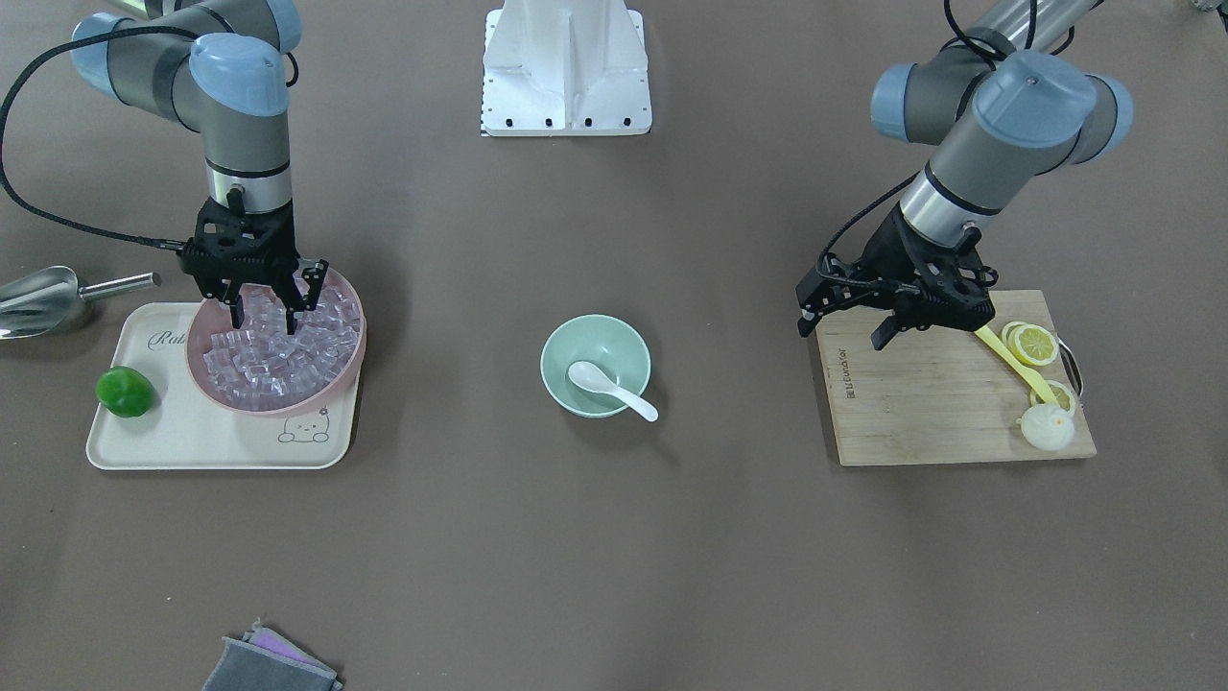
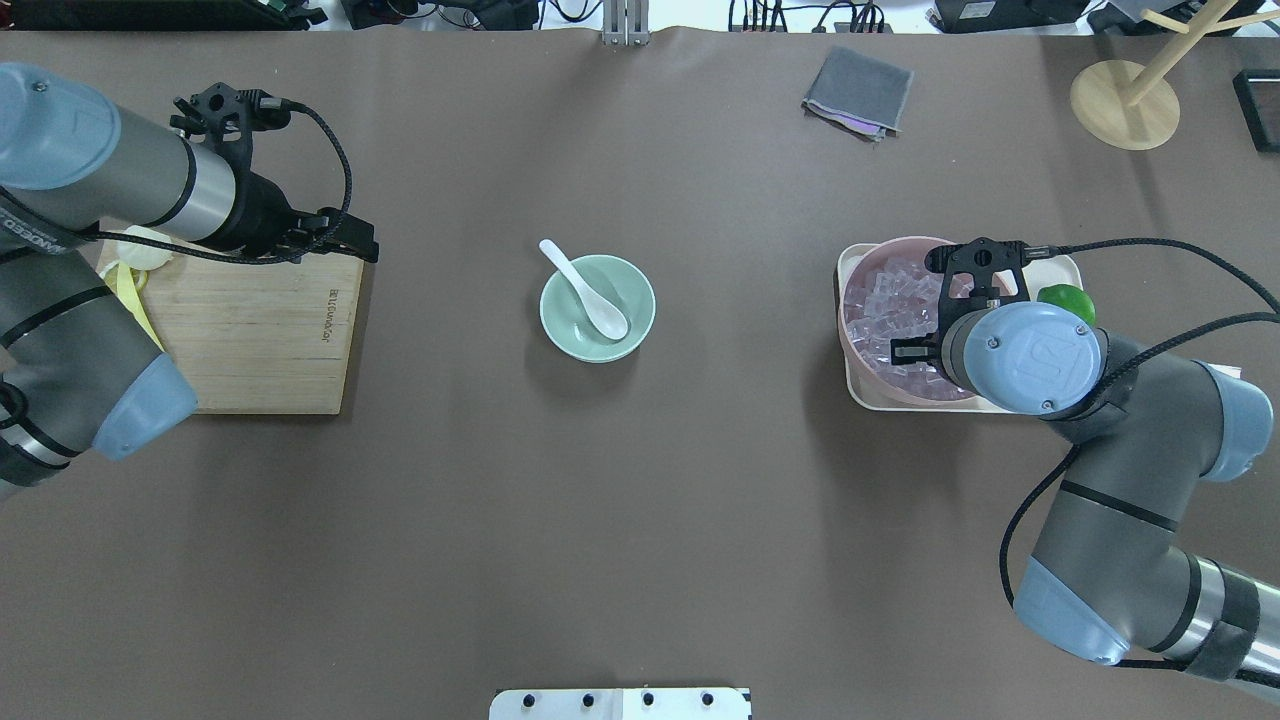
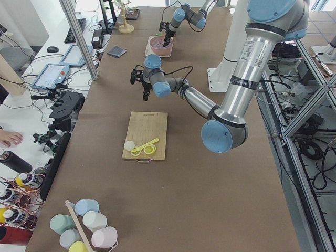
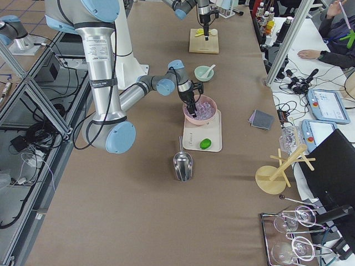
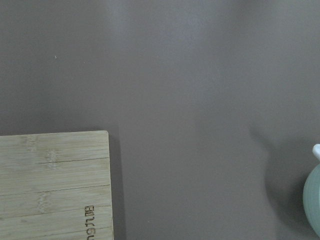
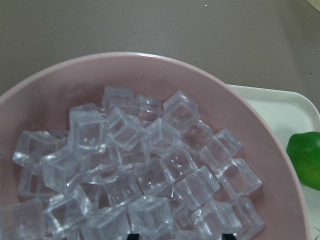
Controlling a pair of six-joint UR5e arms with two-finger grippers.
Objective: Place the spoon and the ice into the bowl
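The white spoon (image 1: 609,384) lies in the mint-green bowl (image 1: 556,345) at the table's middle, with its handle over the rim. Both also show in the overhead view, the spoon (image 2: 590,295) and the bowl (image 2: 632,295). Many clear ice cubes (image 1: 278,357) fill the pink bowl (image 1: 206,376). My right gripper (image 1: 264,315) is open, fingertips down among the top cubes and shut on none. The right wrist view shows the ice (image 6: 135,165) close up. My left gripper (image 1: 842,334) is open and empty over the cutting board's (image 1: 921,403) edge.
The pink bowl stands on a cream tray (image 1: 192,437) beside a green fruit (image 1: 125,392). A steel scoop (image 1: 38,297) lies next to the tray. The board holds lemon slices (image 1: 1031,344), a yellow spoon (image 1: 1007,363) and a white lump (image 1: 1046,427). A grey cloth (image 1: 269,662) lies at the table's edge.
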